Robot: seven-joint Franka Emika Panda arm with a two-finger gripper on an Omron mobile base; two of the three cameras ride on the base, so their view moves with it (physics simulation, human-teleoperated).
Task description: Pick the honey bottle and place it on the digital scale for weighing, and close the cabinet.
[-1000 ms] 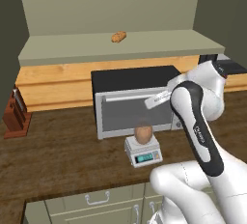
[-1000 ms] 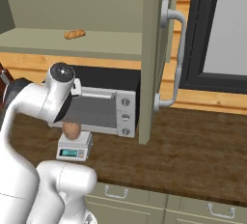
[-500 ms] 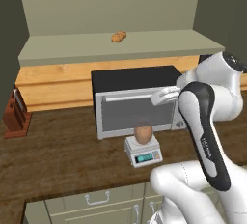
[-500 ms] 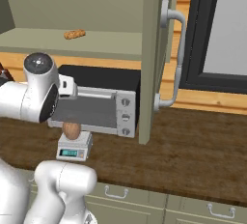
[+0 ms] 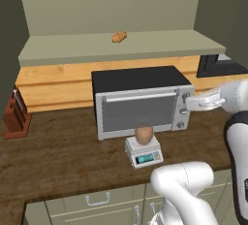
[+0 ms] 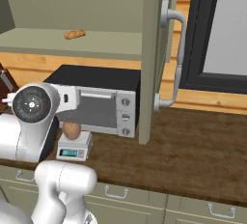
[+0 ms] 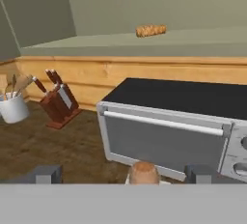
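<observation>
- honey bottle (image 5: 144, 134) sits upright on the digital scale (image 5: 143, 152), in front of the toaster oven (image 5: 140, 101) door; pale lid not resolvable at this resolution
- right base view: bottle (image 6: 71, 131) just right of the robot's white arm, scale (image 6: 73, 147) display fully visible
- hand view: just the bottle top (image 7: 144, 172) pokes above the bottom band, scale cut off
- gripper (image 7: 123, 174) spread wide, fingertips (image 7: 47, 174) far apart with nothing between them, above and clear of the bottle
- cabinet (image 6: 155, 59) door stands open, edge-on in the right base view, bar handle (image 6: 175, 59) facing right; its top is cropped
- bread-like lump (image 5: 119, 37) on the open cabinet shelf (image 5: 121, 47)
- knife block (image 7: 59, 103) and white utensil cup (image 7: 13, 106) on the wooden counter (image 5: 58, 151) left of the oven
</observation>
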